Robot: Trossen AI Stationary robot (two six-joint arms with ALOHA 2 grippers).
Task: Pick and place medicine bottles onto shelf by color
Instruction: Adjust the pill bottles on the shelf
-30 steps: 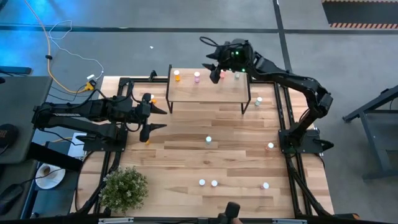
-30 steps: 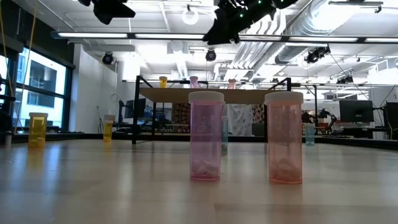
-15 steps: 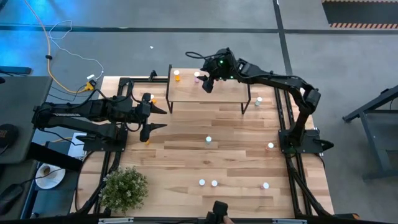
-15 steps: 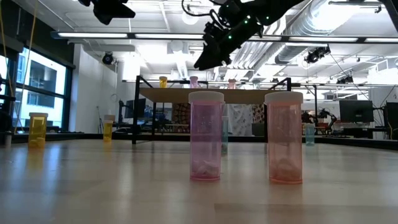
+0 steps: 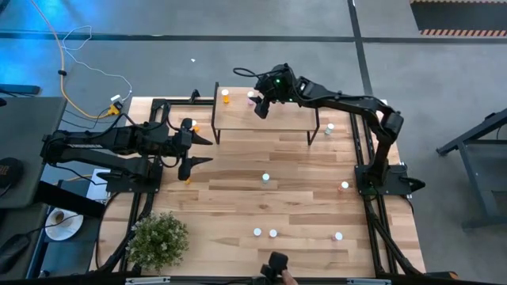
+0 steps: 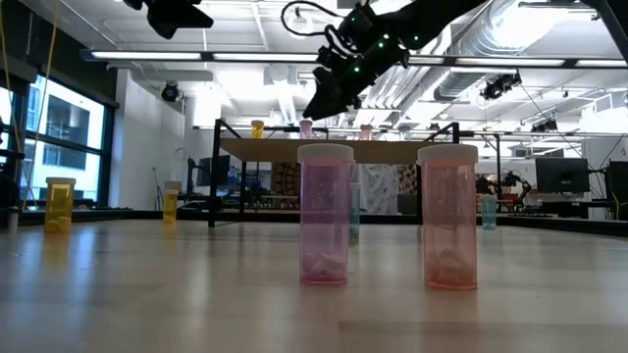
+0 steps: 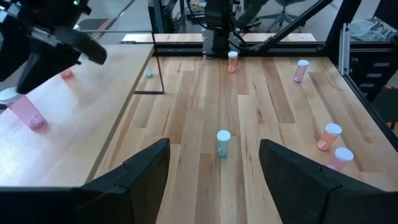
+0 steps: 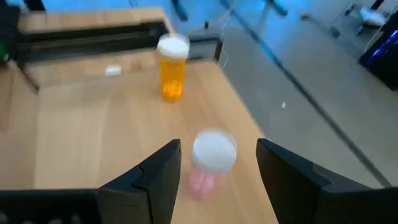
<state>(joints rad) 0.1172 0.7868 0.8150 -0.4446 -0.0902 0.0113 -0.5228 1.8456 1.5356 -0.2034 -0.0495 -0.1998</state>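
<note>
The light-wood shelf (image 5: 269, 119) stands at the table's far edge. An orange bottle (image 8: 172, 71) and a pink bottle (image 8: 213, 158) stand on its left part. My right gripper (image 8: 217, 186) hovers open over the shelf (image 6: 353, 149). Its fingers stand on either side of the pink bottle, a little to the right of it and apart from it. Another bottle (image 6: 365, 131) stands farther right on the shelf. My left gripper (image 5: 198, 150) waits open above the table's left side. Several bottles stand loose on the table, among them a pale green one (image 7: 223, 143) and two pink ones (image 6: 325, 214) (image 6: 448, 216).
Loose bottles stand near the table's near edge (image 5: 265, 233) (image 5: 338, 236), at the right (image 5: 344, 186), beside the shelf's right leg (image 5: 329, 129), and orange ones at the left (image 5: 196, 127). A potted plant (image 5: 158, 237) sits at the near left corner. Black frame rails border the table.
My right gripper has gone down and toward the table's left along the shelf, from over its right half to just right of the pink bottle, staying open. The bottles have not moved.
</note>
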